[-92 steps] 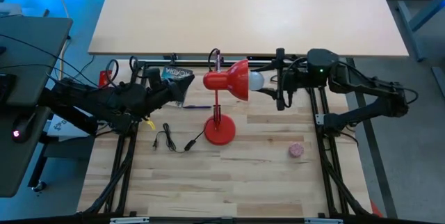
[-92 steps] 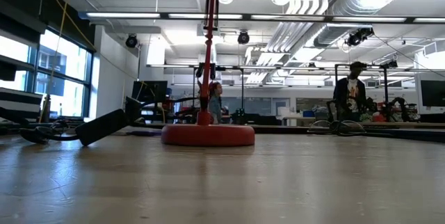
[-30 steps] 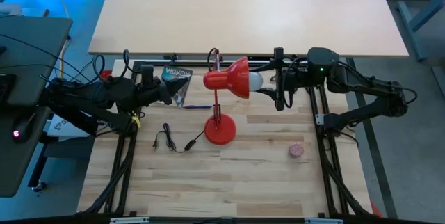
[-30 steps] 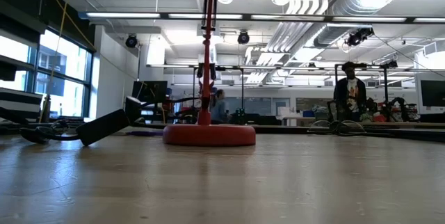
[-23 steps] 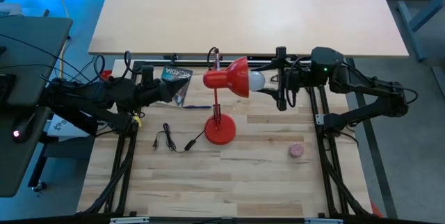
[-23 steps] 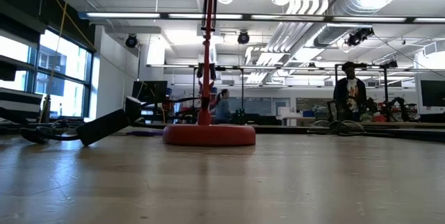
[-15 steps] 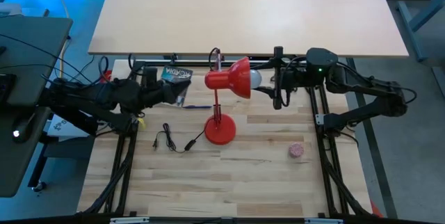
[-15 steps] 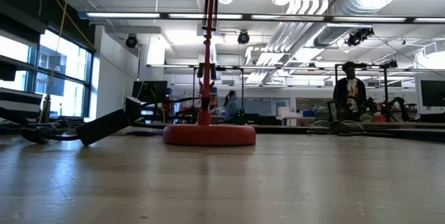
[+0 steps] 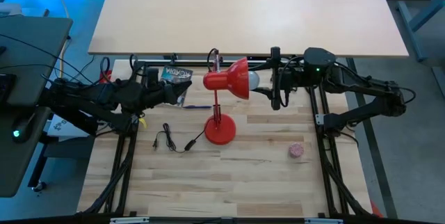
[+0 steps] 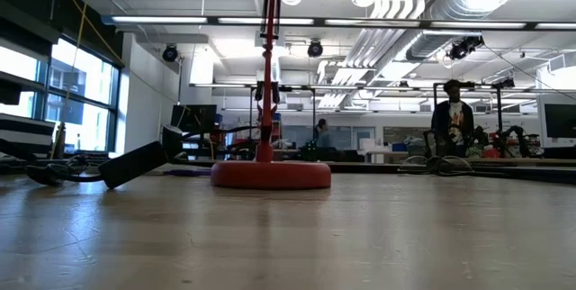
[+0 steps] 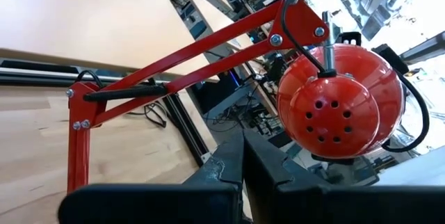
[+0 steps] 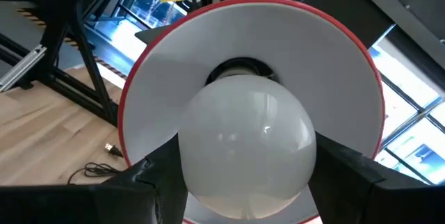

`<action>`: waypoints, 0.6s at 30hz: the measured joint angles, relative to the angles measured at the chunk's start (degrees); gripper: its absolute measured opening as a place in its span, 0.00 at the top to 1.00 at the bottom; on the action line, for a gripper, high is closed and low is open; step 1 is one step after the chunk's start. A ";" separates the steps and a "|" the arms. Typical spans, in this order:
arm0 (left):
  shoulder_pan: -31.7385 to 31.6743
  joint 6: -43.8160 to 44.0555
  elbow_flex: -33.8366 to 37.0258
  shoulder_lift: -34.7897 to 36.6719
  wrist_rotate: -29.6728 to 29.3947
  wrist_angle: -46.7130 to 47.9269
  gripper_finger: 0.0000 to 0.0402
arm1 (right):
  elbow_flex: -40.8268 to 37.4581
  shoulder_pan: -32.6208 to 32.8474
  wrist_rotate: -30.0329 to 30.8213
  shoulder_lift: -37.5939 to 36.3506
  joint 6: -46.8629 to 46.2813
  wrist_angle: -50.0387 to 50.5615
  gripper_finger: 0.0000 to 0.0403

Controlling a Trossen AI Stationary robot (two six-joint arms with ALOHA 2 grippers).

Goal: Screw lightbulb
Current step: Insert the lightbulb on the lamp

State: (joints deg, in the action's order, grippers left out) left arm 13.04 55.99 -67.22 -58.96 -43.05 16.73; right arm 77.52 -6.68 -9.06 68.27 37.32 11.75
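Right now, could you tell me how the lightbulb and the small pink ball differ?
The lightbulb is white and sits up in the red lamp's shade, gripped by the right gripper; the pink ball lies loose on the table. The lightbulb's glass is smooth; the ball looks speckled. Both are rounded.

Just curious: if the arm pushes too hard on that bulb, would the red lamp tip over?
Possibly. The lamp stands tall on a small round base, with its shade out to one side. The right gripper pushes high up at the bulb, giving leverage, though the base looks heavy.
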 joint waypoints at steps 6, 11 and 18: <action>0.00 0.00 0.00 0.00 -0.07 0.01 1.00 | 0.00 -0.03 0.10 0.08 0.17 0.46 0.43; 0.00 0.96 0.00 0.00 -0.09 -0.04 1.00 | 0.00 -0.07 1.71 0.81 0.19 0.20 0.43; 0.00 0.96 0.00 0.00 -0.99 -0.06 1.00 | 0.00 -0.04 1.53 0.87 0.39 0.07 0.43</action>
State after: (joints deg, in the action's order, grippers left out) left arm 13.04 56.95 -67.22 -58.96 -44.04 16.67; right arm 77.52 -6.72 -7.53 69.14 37.71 11.82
